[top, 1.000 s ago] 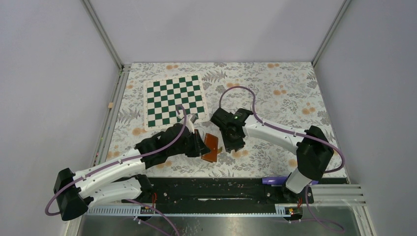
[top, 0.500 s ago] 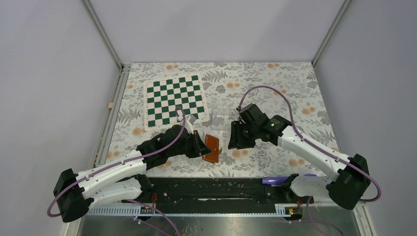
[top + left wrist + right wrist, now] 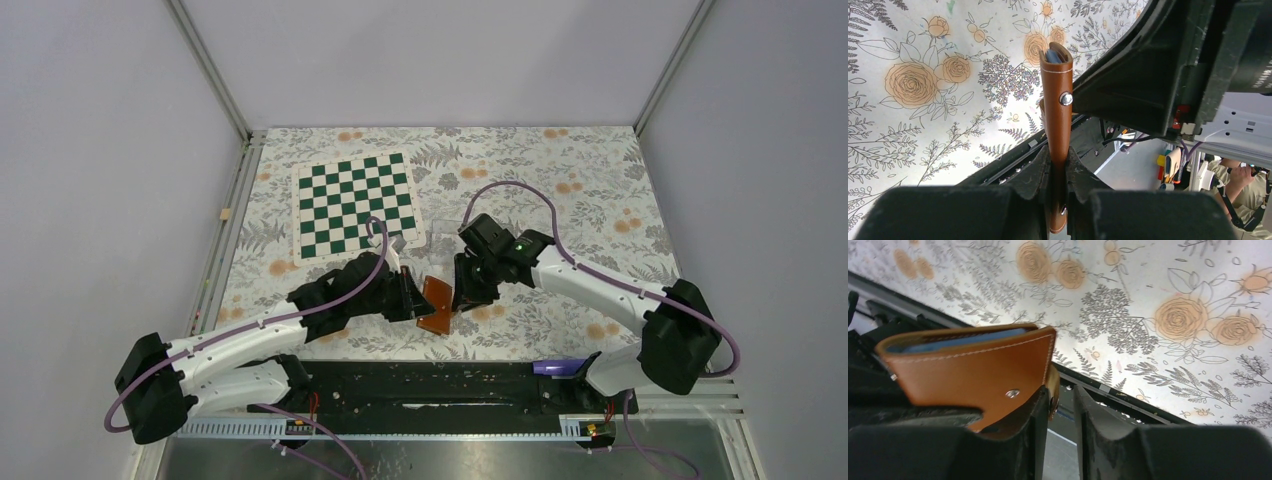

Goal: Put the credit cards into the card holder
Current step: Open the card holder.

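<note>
The card holder (image 3: 436, 303), brown leather with a snap button, hangs just above the floral table near its front middle. My left gripper (image 3: 415, 298) is shut on its lower edge, and in the left wrist view the card holder (image 3: 1058, 115) stands edge-on between the fingers of that gripper (image 3: 1058, 155), pale blue sleeves showing at its top. My right gripper (image 3: 462, 297) is at the holder's right side. In the right wrist view that gripper (image 3: 1061, 395) is open, with the flap of the card holder (image 3: 973, 372) resting against its left finger. The credit cards are out of view.
A green-and-white chessboard mat (image 3: 354, 203) lies at the back left. A clear plastic box (image 3: 445, 232) stands just behind the two grippers. A black rail (image 3: 440, 385) runs along the table's front edge, close below the holder.
My right gripper drew away to the right, then came back left to the holder's right edge with its jaws narrower. The left gripper kept its hold and shifted slightly.
</note>
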Controlling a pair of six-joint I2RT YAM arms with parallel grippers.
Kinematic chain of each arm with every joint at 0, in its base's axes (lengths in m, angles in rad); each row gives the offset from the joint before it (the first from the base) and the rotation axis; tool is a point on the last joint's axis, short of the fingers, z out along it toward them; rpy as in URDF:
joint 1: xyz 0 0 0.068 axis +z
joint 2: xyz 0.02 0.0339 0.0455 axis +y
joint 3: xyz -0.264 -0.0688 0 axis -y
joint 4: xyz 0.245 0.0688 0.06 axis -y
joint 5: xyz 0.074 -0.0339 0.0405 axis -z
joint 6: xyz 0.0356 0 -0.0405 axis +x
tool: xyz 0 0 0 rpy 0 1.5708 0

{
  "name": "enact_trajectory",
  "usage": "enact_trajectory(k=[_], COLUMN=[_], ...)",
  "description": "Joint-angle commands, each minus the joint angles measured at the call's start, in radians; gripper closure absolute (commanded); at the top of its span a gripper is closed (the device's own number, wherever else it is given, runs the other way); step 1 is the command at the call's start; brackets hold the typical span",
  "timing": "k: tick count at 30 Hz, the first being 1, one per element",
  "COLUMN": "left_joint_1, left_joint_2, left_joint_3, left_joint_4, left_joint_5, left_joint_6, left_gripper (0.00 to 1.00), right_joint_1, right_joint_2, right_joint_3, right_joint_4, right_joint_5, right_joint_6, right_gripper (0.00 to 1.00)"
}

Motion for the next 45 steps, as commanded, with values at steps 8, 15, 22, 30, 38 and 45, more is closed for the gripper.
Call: enact_trajectory(k=[8,15,22,30,38,45], left_joint_1=[0.004,0.005,0.005,0.004,0.005,0.008], left_joint_2=[-0.017,-0.027,-0.03,-0.037,-0.138,-0.316], left_joint_3=[0.024,0.032,0.04,0.043,0.07,0.073], left_joint_4=[0.049,0.02,0.011,0.008,-0.079,-0.128], left_joint_5=[0.023,0.001,0.0,-0.008,-0.161,-0.336], left_joint_6=[0.007,0.014,0.018,0.028,0.099,0.303], left_gripper=[1.0,1.0,1.0,1.0,0.23,0.01], right_joint_1=[0.006,0.005,0.005,0.005,0.005,0.005], right_joint_2=[0.014,-0.038,-0.025,-0.011,-0.157,-0.28], right_joint_3=[0.0,-0.058,-0.058,-0.05,-0.017,0.067], right_joint_4=[0.037,0.111,0.054,0.074,0.074,0.014], right_joint_5=[-0.024,-0.102,-0.051,-0.064,-0.049,-0.165], right_joint_6=[0.039,0.093,0.073,0.059,-0.101,-0.366], right_gripper=[0.83,0.85,0.74,1.0,1.0,1.0])
